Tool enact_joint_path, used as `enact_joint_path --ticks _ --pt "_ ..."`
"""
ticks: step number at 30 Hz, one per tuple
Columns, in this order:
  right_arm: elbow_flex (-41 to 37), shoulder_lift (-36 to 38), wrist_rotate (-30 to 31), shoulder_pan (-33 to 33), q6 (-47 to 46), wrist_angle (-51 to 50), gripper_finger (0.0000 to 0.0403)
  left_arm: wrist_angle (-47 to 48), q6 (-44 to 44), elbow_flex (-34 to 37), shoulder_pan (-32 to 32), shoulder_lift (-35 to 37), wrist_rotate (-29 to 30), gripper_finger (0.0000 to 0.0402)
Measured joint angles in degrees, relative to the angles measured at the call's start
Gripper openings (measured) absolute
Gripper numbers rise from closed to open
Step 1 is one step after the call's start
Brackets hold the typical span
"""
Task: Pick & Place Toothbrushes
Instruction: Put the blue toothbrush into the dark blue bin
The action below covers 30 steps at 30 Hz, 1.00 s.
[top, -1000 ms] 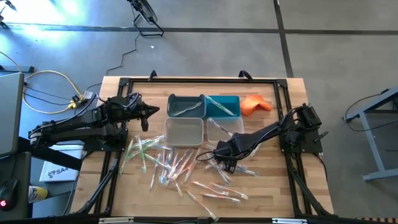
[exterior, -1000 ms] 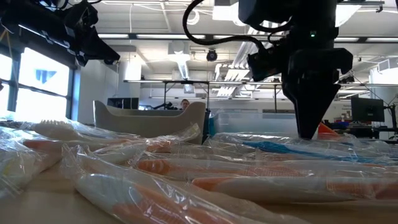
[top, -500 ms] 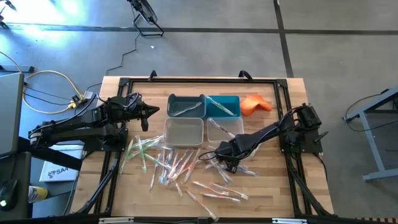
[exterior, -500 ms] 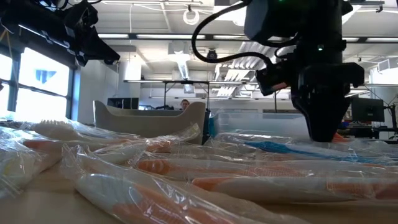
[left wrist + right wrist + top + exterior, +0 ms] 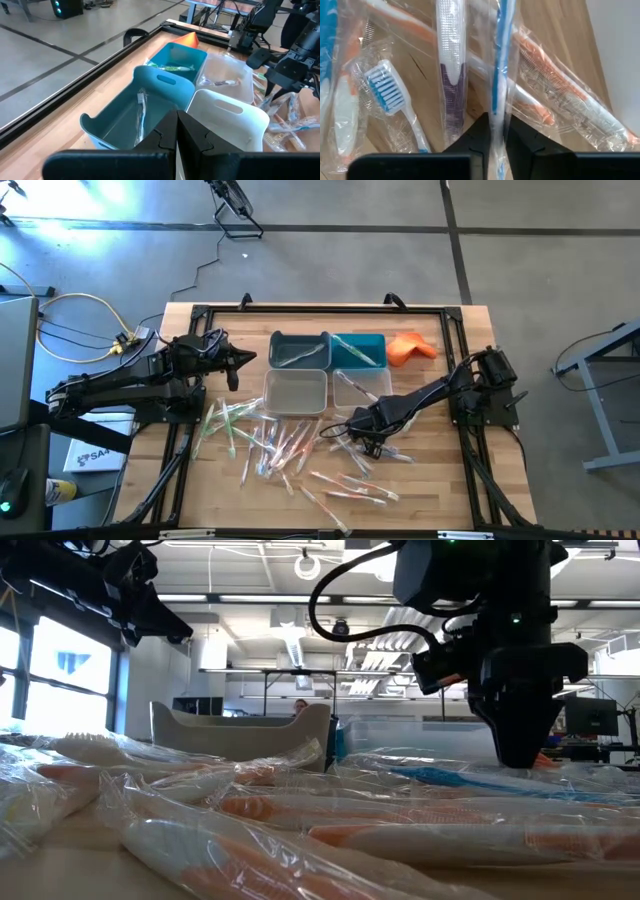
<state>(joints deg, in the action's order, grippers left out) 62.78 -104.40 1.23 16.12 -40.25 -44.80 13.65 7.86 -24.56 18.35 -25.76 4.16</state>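
Observation:
Many toothbrushes (image 5: 290, 445) in clear wrappers lie scattered flat on the wooden table, in front of the bins. My right gripper (image 5: 362, 442) points down into the right part of the pile, just in front of the clear bin (image 5: 362, 385), and is shut on a wrapped blue toothbrush (image 5: 501, 60). The low view shows the right gripper (image 5: 520, 758) down among the wrappers. My left gripper (image 5: 245, 360) hovers shut at the far left, beside the grey-blue bin (image 5: 135, 110), holding nothing. My right gripper pinches the blue toothbrush's wrapped handle (image 5: 496, 107) between its two fingers. The fingers come from above, pointing down, and lie across the handle. The toothbrush lies flat among the others on the table.
Four bins stand in a block at the table's far middle: grey-blue (image 5: 300, 350), teal (image 5: 358, 350), white (image 5: 295, 390) and clear. The grey-blue and teal bins each hold a toothbrush. An orange cloth (image 5: 410, 347) lies at the far right. A black frame (image 5: 180, 460) borders the table.
My right gripper has sunk a little onto the toothbrushes in front of the clear bin. The pile has not visibly shifted.

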Motion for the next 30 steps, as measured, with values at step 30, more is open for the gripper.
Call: enact_joint_path --ticks 30 --pt "0.02 28.12 15.73 -5.29 -1.20 -1.94 0.0018 -1.56 3.86 0.00 0.02 0.02 -0.13 0.0003"
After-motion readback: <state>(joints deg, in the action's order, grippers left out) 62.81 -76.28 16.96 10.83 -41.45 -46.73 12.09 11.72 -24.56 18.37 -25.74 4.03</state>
